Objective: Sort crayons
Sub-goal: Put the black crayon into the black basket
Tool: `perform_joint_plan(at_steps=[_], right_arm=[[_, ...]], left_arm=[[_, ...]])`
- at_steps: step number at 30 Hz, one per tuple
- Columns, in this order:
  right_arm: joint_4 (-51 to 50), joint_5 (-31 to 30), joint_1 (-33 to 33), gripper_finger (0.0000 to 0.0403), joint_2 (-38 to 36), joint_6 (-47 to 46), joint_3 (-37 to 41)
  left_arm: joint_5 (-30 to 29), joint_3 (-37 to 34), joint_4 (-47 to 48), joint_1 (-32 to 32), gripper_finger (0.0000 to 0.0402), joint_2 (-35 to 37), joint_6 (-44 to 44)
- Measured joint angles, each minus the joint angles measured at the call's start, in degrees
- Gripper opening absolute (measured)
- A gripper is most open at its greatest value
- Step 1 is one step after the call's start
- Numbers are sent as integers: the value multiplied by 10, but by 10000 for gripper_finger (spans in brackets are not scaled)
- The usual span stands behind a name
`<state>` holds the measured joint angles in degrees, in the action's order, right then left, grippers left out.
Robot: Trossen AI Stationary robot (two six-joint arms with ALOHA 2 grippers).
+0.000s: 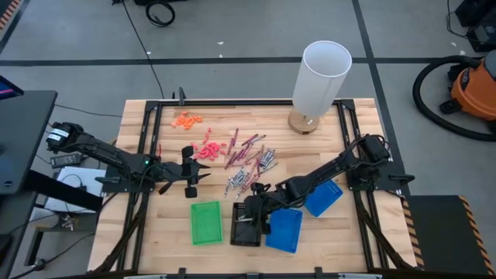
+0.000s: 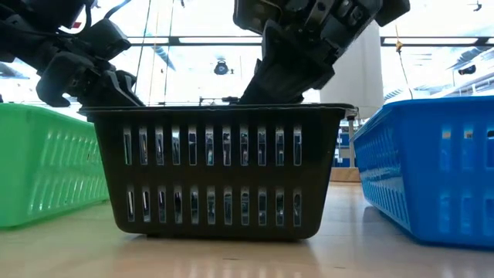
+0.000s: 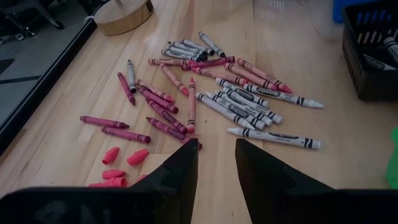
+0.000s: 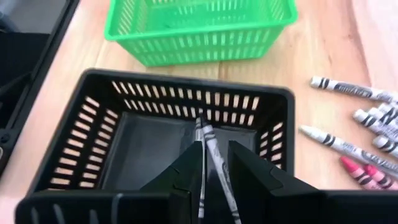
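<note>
Black bin (image 1: pixel 246 222): in the high view it sits between the green bin (image 1: pixel 206 222) and a blue bin (image 1: pixel 284 230), with the right gripper (image 1: pixel 249 219) right over it. A second blue bin (image 1: pixel 323 198) is just behind.
High view, progress: most crayons (image 1: pixel 246 164) are in a loose pile mid-table, maroon and grey mixed. The green bin looks empty, so I'd say sorting has barely begun.
Left gripper (image 1: pixel 195 172): hovers beside the pile, near the pink bits (image 1: pixel 206 150).
Low view: the right arm dips into the black bin from above; nothing of the crayons shows through the slats.
Left wrist view: jaws are spread with nothing between them, and the pile lies on the table just ahead of the tips.
Right wrist view: two grey crayons lie in the bin, seen past the fingers (image 4: pixel 252 171). The jaws look parted with nothing between them, but I can't tell if they're about to grip or have just let go.
</note>
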<state>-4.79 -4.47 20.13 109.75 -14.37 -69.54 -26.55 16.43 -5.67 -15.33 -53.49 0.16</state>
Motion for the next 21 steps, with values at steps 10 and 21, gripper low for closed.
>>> perform_joint_plan(at_steps=[10,21], right_arm=[[-29,-20,-18,84,-60,39,0],[-79,-49,-59,84,-84,84,0]], left_arm=[[0,0,0,0,117,0,0],[0,0,-1,0,117,0,1]])
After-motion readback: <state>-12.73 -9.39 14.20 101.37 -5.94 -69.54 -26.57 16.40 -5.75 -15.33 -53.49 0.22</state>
